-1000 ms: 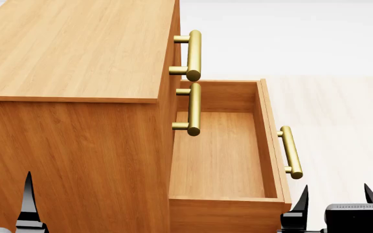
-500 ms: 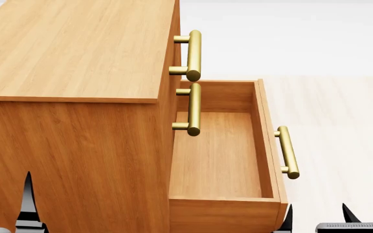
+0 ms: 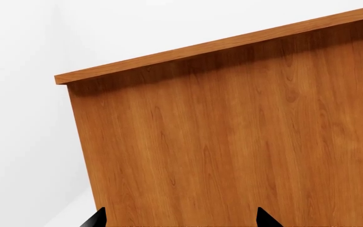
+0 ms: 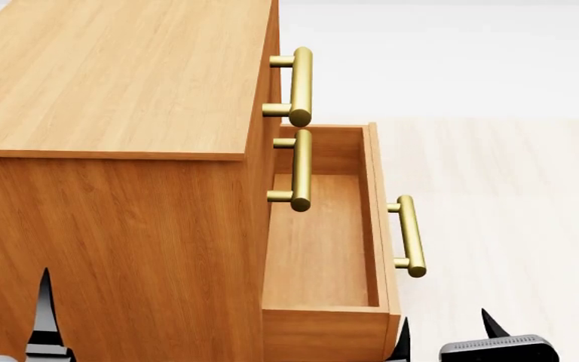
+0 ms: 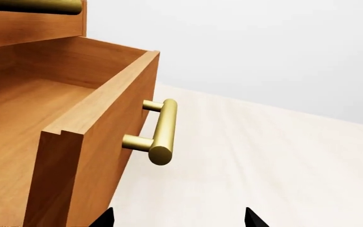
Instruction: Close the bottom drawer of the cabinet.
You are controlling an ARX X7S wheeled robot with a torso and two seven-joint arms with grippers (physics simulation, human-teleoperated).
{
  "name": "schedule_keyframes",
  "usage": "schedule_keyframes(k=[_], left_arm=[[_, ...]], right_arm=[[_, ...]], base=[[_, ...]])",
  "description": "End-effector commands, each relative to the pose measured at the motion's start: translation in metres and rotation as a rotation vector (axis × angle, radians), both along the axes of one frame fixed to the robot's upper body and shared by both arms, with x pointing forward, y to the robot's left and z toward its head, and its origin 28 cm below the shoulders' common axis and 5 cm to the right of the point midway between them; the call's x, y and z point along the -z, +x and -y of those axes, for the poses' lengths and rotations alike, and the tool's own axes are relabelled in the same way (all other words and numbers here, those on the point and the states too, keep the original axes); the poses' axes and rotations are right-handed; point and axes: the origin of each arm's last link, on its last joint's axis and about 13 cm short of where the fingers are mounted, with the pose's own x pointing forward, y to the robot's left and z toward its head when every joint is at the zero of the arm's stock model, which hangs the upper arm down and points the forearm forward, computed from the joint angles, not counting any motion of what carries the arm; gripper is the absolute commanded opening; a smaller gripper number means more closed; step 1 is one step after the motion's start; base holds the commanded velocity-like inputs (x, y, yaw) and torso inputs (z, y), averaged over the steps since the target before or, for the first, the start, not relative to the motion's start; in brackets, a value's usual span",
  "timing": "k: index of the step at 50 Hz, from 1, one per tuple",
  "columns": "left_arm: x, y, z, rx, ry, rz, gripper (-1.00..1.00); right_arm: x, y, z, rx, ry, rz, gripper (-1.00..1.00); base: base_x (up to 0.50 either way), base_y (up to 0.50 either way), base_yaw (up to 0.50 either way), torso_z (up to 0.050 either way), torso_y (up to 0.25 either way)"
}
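One black tip of the left gripper (image 4: pixel 43 317) shows at the lower left, the jaws spread apart and holding nothing, facing the side wall of the cabinet (image 4: pixel 118 241); to the right, two brass handles (image 4: pixel 300 87) stand on the upper drawer fronts; below them the bottom drawer (image 4: pixel 325 249) sticks out partly from the cabinet, its inside bare, its own brass handle (image 4: pixel 410 236) on the front; at the lower right the right gripper (image 4: pixel 442 332) is released, its tips just beside the drawer front corner.
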Motion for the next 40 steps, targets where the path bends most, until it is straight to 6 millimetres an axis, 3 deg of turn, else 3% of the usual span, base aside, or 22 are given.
schedule_keyframes(k=[1, 40], left_arm=[[0.001, 0.0, 0.0, 0.001, -0.001, -0.001, 1.0], [0.003, -0.001, 0.001, 0.001, -0.003, -0.005, 1.0]], right_arm=[[0.003, 0.001, -0.011, -0.048, 0.0, -0.021, 1.0], [-0.015, 0.008, -0.059, -0.243, -0.087, -0.003, 1.0]], base=[[0.0, 0.0, 0.0, 0.0, 0.0], [0.0, 0.0, 0.0, 0.0, 0.0]])
